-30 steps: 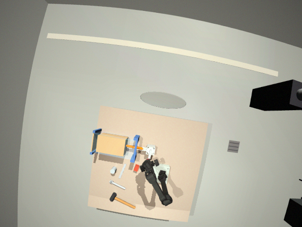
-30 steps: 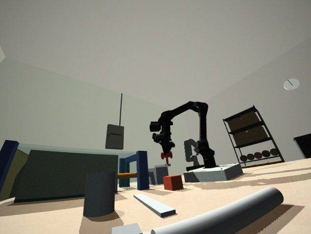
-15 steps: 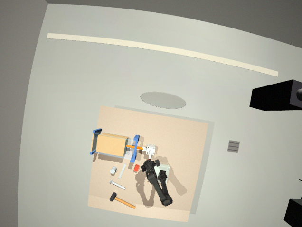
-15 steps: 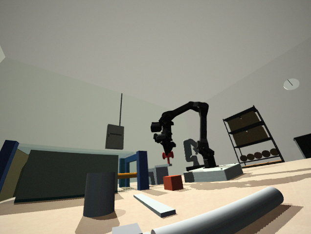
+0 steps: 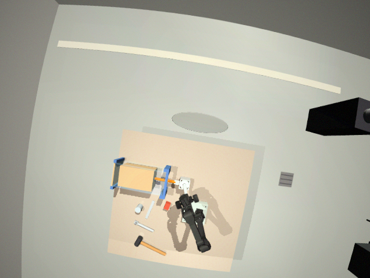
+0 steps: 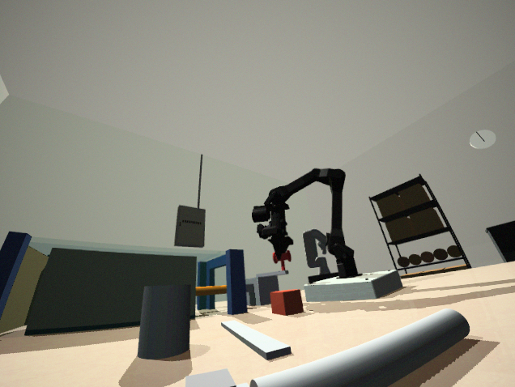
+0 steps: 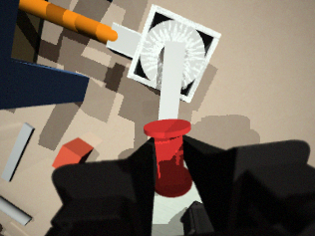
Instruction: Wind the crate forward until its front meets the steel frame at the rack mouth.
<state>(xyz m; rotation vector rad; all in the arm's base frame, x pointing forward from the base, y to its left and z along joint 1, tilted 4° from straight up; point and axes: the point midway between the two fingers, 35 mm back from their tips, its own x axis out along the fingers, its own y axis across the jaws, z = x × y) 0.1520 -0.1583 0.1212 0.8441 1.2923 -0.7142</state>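
The tan crate sits flat inside the clear-panelled cubby, with a gap between its front and the blue steel frame. An orange strap runs from it through the frame to the white winch. The handle's pale crank arm lies across the winch top; its key end is hidden below. My gripper is shut on the handle's red knob, on the robot-base side of the winch.
A red block lies near the frame's foot. A grey cylinder, a flat bar, a wrench and a mallet lie farther out on the bench.
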